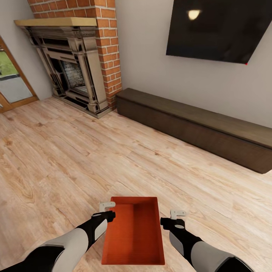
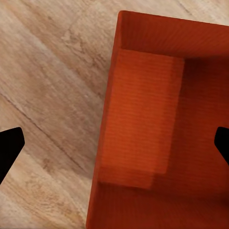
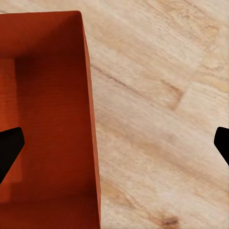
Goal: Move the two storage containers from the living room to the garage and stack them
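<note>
Below, left tool [image 1: 108, 210] and right tool [image 1: 174, 218] both wide (empty), flanking red-orange container [image 1: 134, 234] on wood floor [image 1: 56, 158].

Home living room: brick fireplace [image 1: 75, 56] with mantel, wall-mounted dark screen [image 1: 219, 28], low dark cabinet [image 1: 196, 126] along the wall, light wood plank floor [image 1: 56, 158].

The storage container [image 1: 134, 236] looks like matt red-orange plastic, its walls and base finely ribbed (the ribbing reads clearest in the left wrist view [image 2: 143, 119]). The floor [image 1: 56, 151] is light wood plank, grained and knotted, with a soft sheen. The fireplace [image 1: 109, 41] is rough red brick. The low bench [image 1: 196, 124] seems dark matt wood.
</note>
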Robot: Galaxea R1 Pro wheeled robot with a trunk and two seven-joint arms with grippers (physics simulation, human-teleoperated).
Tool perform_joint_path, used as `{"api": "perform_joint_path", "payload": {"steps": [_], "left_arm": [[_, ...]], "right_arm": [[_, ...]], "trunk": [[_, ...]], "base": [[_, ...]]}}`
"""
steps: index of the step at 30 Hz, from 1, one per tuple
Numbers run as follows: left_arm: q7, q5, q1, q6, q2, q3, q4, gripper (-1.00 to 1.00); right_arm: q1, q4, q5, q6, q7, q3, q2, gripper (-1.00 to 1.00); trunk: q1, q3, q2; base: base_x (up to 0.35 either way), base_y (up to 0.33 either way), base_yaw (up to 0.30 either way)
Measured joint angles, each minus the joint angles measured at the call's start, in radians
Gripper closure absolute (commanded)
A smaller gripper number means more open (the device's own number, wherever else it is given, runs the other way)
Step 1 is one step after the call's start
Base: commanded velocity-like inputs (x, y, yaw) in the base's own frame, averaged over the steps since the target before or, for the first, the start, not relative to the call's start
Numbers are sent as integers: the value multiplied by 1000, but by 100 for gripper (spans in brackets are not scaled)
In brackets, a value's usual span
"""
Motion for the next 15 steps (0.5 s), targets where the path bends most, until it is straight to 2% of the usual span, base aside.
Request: {"api": "perform_joint_path", "payload": {"steps": [6,9,15], "left_arm": [[8,-9,0,5,0,-2,0,-100],[13,-17,0,10,0,-6,0,-100],[14,-16,0,12,0,-8,2,-100]], "right_arm": [[0,28,0,-1,0,-4,1,-100],[0,62,0,-25,-1,-5,2,-100],[1,75,1,-37,-1,-3,3,-100]], "trunk": [[23,-19,-42],[35,-28,-63],[58,-47,-105]], "base": [[0,0,0],[0,0,0],[0,0,0]]}}
